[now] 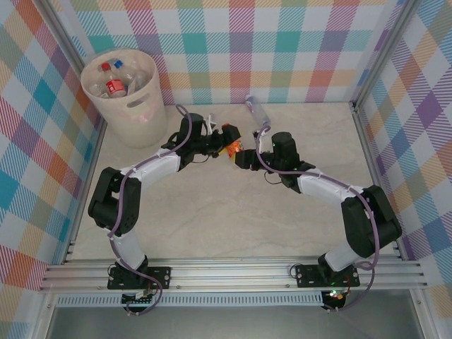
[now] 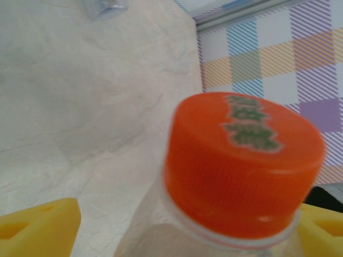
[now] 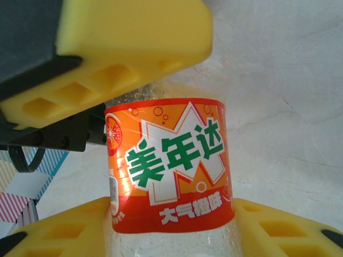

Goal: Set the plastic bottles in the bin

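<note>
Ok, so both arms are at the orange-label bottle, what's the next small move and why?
Probably close the left gripper's jaws on the orange-label bottle: they flank its neck with gaps, while the right gripper grips its body. The bin stands on the left arm's side.

The bottle is clear, with an orange cap printed in green and an orange label bearing green-and-white characters. The left claw and right claw have yellow fingers. The surface is marbled cream. The walls carry pastel plaid. The bin is cream-white.
</note>
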Robot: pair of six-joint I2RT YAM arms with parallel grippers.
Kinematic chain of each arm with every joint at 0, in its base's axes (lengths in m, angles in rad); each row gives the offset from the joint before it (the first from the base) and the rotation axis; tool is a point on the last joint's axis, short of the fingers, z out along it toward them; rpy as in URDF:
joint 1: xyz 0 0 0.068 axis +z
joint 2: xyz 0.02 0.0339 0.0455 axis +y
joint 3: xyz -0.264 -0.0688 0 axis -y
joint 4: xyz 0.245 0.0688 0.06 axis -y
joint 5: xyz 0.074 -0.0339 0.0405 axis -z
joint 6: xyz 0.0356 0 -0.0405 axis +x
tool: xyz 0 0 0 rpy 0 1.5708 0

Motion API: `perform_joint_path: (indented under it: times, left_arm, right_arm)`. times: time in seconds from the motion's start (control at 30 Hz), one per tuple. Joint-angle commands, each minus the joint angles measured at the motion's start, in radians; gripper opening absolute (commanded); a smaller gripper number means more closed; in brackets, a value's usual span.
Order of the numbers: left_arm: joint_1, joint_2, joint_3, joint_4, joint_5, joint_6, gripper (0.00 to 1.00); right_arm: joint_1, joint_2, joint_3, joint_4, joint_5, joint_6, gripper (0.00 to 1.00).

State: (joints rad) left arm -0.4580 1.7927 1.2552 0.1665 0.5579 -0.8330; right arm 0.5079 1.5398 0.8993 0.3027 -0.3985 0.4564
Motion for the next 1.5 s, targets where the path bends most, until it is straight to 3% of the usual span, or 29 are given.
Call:
perform_joint_path:
  times: [0.0, 0.2, 0.37, 0.5, 0.63, 1.0, 1.47]
  left_arm:
    - [-0.008, 0.012, 0.011, 0.024, 0.046, 0.009, 0.73]
    - [-0.004, 0.008, 0.028, -0.031, 0.038, 0.029, 0.58]
    - [0.021, -0.011, 0.044, -0.092, -0.016, 0.023, 0.51]
    - [0.053, -0.04, 0.035, -0.12, -0.051, 0.027, 0.49]
    - [0.085, -0.077, 0.027, -0.149, -0.087, 0.04, 0.47]
    - [0.156, -0.198, 0.162, -0.366, -0.286, 0.187, 0.45]
    - [0.234, -0.248, 0.461, -0.459, -0.574, 0.357, 0.46]
  right_arm:
    - [0.014, 0.009, 0.037, 0.039, -0.02, -0.035, 0.5]
    - [0.017, 0.018, 0.044, -0.001, -0.016, -0.08, 0.54]
    - [0.015, -0.032, 0.045, -0.053, -0.015, -0.118, 0.71]
    - [0.015, -0.111, 0.042, -0.136, -0.02, -0.191, 0.91]
    - [0.015, -0.196, 0.039, -0.23, 0.067, -0.257, 1.0]
    - [0.015, -0.418, -0.077, -0.136, 0.547, -0.264, 1.0]
    - [0.015, -0.412, -0.085, -0.165, 0.656, -0.222, 1.0]
